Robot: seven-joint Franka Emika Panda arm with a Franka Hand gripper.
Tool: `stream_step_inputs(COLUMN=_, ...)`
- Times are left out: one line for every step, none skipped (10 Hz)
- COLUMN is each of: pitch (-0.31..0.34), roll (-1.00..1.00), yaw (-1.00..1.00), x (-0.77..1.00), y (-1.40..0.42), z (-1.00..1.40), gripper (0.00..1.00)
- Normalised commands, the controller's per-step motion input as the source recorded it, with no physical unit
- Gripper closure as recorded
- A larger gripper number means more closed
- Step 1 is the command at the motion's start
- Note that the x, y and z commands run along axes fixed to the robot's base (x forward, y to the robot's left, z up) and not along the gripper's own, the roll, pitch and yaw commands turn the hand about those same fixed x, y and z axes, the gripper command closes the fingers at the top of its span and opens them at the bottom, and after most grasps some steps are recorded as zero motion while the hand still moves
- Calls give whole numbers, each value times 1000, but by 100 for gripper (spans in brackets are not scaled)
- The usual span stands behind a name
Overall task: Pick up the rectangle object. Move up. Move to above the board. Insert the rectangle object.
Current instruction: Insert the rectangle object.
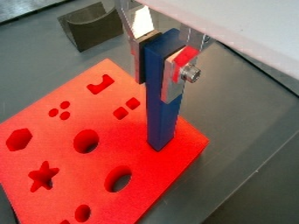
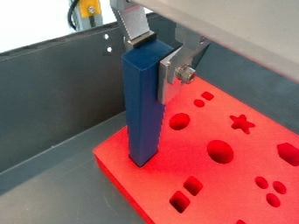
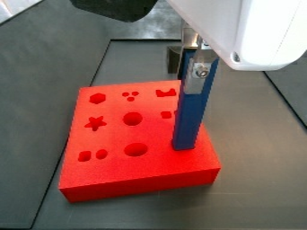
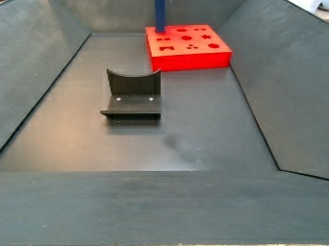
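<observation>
The rectangle object, a tall blue bar [image 1: 160, 96], stands upright with its lower end meeting the top of the red board [image 1: 70, 149] near one edge. It also shows in a wrist view [image 2: 142, 105] and in both side views [image 3: 189, 103] [image 4: 161, 12]. My gripper [image 1: 158, 57] is shut on the bar's upper part, one silver finger [image 2: 138, 39] on each side. The board [image 3: 132, 135] [image 4: 190, 46] [image 2: 228, 171] has star, circle, square and hexagon holes. The spot under the bar is hidden.
A dark grey U-shaped block [image 4: 131, 96] sits on the bin floor away from the board, also in a wrist view [image 1: 87, 26]. Sloped grey bin walls [image 4: 52, 67] surround the floor. The board lies near the far wall.
</observation>
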Motion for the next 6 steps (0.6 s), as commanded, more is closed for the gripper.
stream_step_inputs(pitch=0, roll=0, yaw=74, x=0, y=0, z=0, gripper=100)
stream_step_inputs(pitch=0, roll=-4, yaw=40, x=0, y=0, z=0, gripper=100)
stream_step_inputs(pitch=0, roll=0, yaw=29, x=0, y=0, z=0, gripper=100)
stream_step_inputs(pitch=0, roll=0, yaw=23, x=11, y=0, z=-34, gripper=100)
stream_step_inputs(pitch=4, roll=0, yaw=0, x=29, y=14, z=-49, gripper=100)
stream_step_inputs(pitch=26, roll=0, yaw=0, x=57, y=14, z=-63, gripper=100)
